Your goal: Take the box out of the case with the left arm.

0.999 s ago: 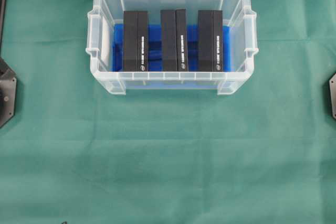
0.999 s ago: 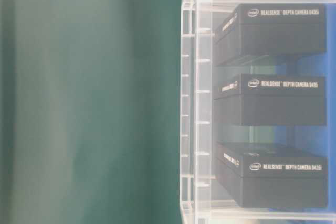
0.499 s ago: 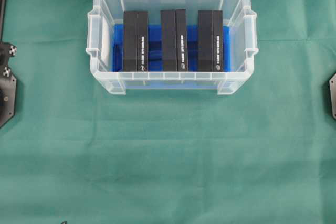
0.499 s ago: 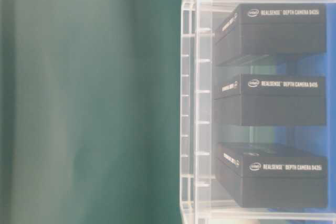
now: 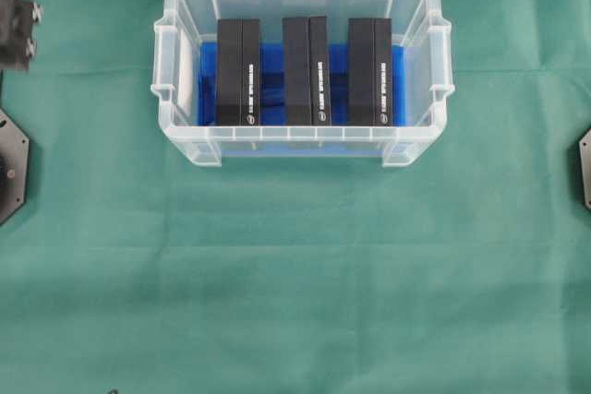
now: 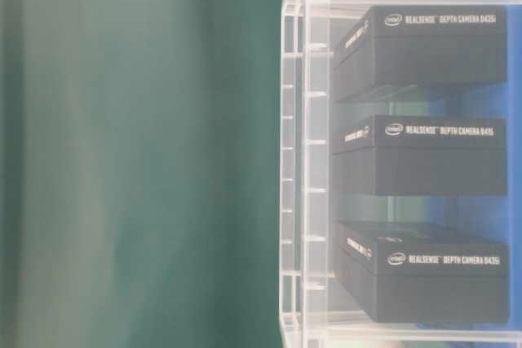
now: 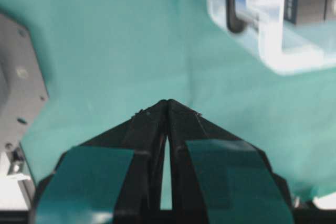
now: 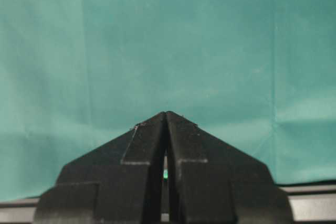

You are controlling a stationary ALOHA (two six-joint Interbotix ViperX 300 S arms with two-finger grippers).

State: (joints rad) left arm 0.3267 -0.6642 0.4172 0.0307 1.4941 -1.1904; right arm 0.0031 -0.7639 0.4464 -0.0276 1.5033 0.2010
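The clear case (image 5: 297, 143) stands at the upper middle of the green cloth, over a blue lining. Three black boxes stand side by side in it: left box (image 5: 238, 72), middle box (image 5: 306, 71), right box (image 5: 369, 71). The table-level view shows them through the case wall (image 6: 294, 160), white lettering on their tops. My left gripper (image 7: 168, 102) is shut with nothing in it, hanging over bare cloth. A corner of the case (image 7: 273, 51) lies ahead and to its right. Part of the left arm (image 5: 18, 34) shows at the overhead view's left edge. My right gripper (image 8: 166, 114) is shut and holds nothing.
Green cloth (image 5: 295, 274) covers the whole table. The left arm's base (image 5: 9, 163) sits at the left edge and the right arm's base (image 5: 584, 168) at the right edge. A grey metal plate (image 7: 18, 98) shows to the left of my left gripper.
A black part of the left arm has come into the overhead view and moved up its left edge. The case and the boxes have not moved.
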